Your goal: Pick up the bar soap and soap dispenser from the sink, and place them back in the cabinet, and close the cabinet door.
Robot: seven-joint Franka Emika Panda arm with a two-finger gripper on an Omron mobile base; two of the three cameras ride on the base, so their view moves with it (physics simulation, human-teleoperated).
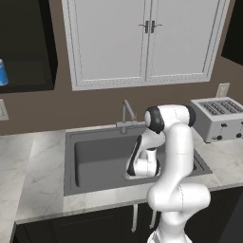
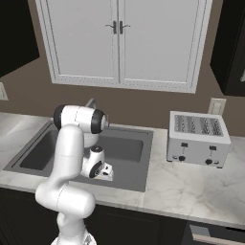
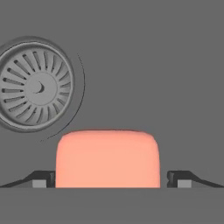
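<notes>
Lying on dark sink [image 1: 71,161] floor beside drain [image 3: 35,85] — bar soap [image 3: 107,157], gripper [image 3: 109,179] wide open astride it, ungripped.

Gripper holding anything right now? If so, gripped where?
Nothing held. The gripper is open, its fingertips standing either side of the bar soap on the sink floor, not closed on it.

In the hand view the bar soap [image 3: 107,158] is cut off below, its lower edge hidden. The drain [image 1: 2,72] is clipped by the left border. In both base views the hand is visible.
</notes>
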